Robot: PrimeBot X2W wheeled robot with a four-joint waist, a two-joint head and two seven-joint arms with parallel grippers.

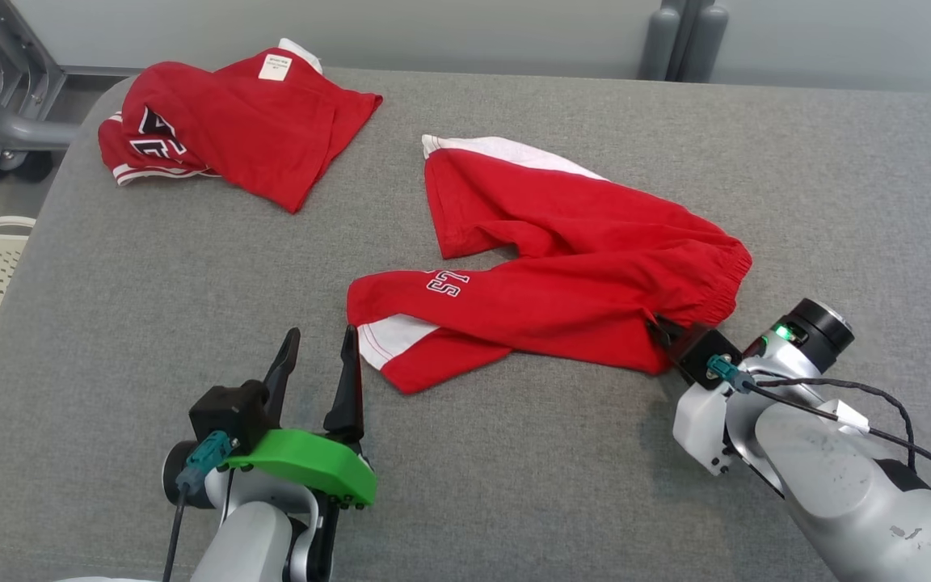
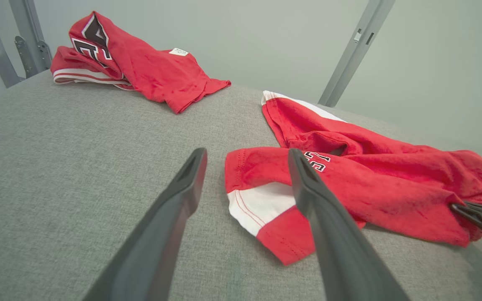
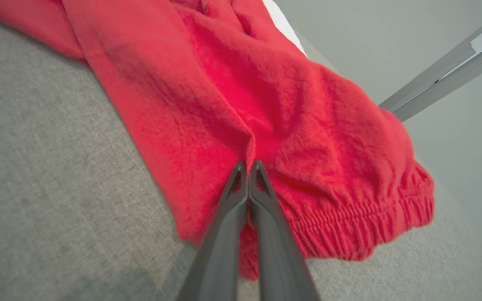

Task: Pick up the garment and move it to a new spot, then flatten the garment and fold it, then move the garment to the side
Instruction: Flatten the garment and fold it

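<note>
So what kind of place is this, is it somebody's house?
Probably a robot test room, not a home. There's a grey cloth-covered table, bare metal frames behind it, and red shorts plus a second red garment laid out for folding practice.

Red shorts (image 1: pixel 562 267): white "LS", upside down; tag (image 1: pixel 275 67) on 2nd garment (image 1: pixel 231 137) illegible.

The garment (image 1: pixel 579 267) is matt red cloth with a fuzzy nap. Under the garment, the table (image 1: pixel 191 267) is coarse grey woven fabric. Beside the garment, the left gripper (image 1: pixel 322 331) has matt dark plastic fingers.
</note>
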